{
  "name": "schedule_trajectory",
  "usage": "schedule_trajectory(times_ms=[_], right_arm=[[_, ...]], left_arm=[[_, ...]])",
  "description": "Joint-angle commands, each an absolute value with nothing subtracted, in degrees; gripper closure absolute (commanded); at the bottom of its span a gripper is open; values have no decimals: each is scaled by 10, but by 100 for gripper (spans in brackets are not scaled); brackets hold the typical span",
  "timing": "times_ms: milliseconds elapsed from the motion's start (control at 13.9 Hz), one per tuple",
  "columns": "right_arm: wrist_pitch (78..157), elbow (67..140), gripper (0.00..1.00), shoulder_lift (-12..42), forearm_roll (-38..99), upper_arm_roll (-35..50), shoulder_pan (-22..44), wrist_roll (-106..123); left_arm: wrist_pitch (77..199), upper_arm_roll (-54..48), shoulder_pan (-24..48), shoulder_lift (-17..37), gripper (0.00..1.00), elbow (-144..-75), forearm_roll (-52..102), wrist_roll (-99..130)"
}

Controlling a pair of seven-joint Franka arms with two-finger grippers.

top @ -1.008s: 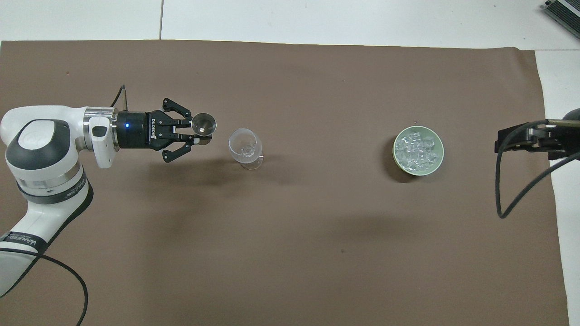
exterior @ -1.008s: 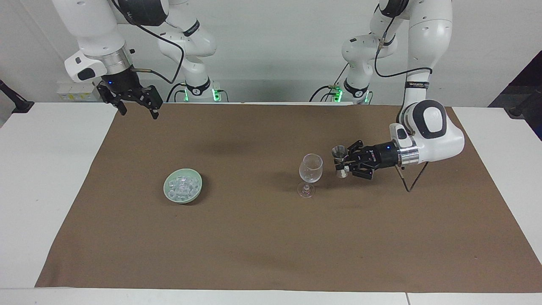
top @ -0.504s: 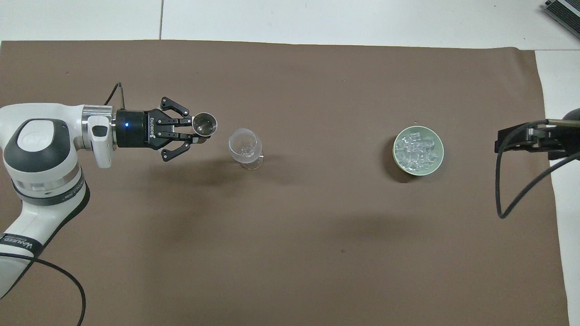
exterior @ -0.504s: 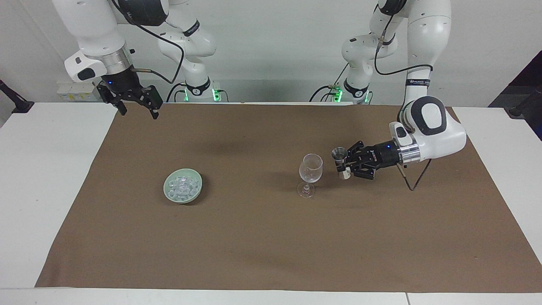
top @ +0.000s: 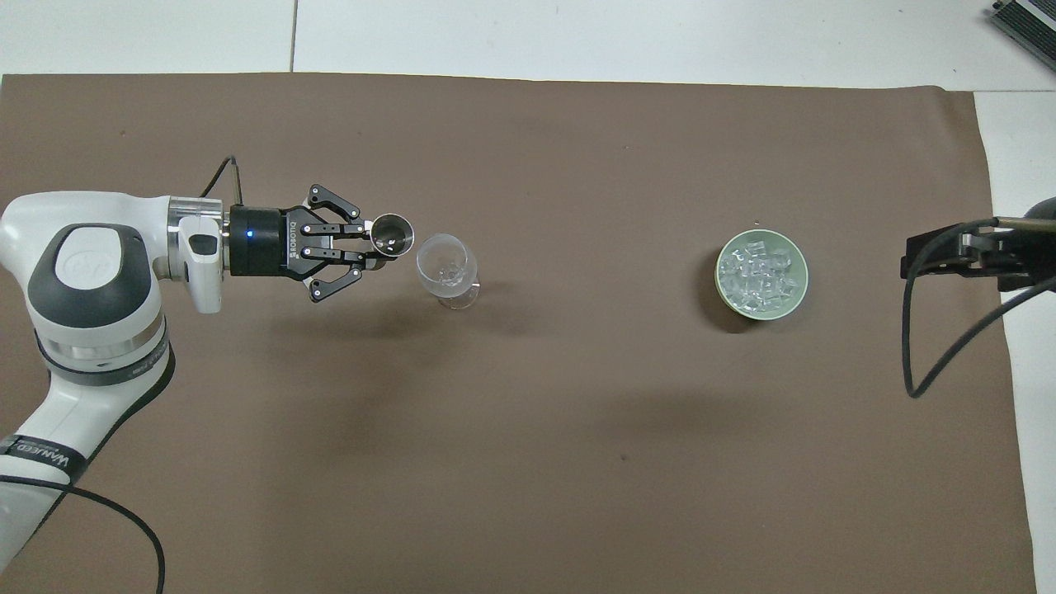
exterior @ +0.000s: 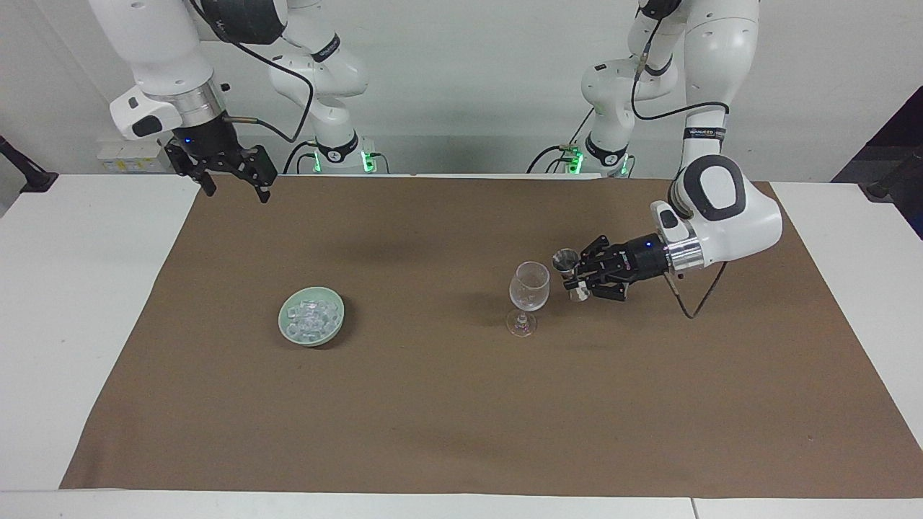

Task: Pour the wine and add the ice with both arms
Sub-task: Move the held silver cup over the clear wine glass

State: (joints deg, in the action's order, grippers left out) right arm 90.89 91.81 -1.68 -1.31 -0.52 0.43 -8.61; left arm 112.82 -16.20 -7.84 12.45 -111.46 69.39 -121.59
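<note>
- left gripper (exterior: 573, 277) clamped on steel jigger (exterior: 564, 260), upright, just beside wine glass (exterior: 528, 286) rim
- right gripper (exterior: 229, 182) fingers spread, holding nothing, waiting above cloth (exterior: 433, 404) edge
- ice (exterior: 311, 315) in green bowl (exterior: 332, 334), well apart from both grippers

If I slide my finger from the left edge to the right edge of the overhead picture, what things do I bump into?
left gripper → metal measuring cup → wine glass → green bowl of ice → right gripper

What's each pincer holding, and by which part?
Left pincer grips the metal jigger at its narrow waist, beside the glass. Right pincer holds nothing.
</note>
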Motion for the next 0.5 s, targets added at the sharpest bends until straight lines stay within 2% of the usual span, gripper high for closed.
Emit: schedule_trajectory(times_ms=[0, 432], right_arm=[[915, 920, 0, -17, -4, -5, 1, -79], [915, 920, 0, -17, -4, -5, 1, -79]], left_arm=[[1150, -150, -69, 85, 100, -1138, 672, -1206], [1152, -150, -69, 81, 100, -1126, 639, -1195]])
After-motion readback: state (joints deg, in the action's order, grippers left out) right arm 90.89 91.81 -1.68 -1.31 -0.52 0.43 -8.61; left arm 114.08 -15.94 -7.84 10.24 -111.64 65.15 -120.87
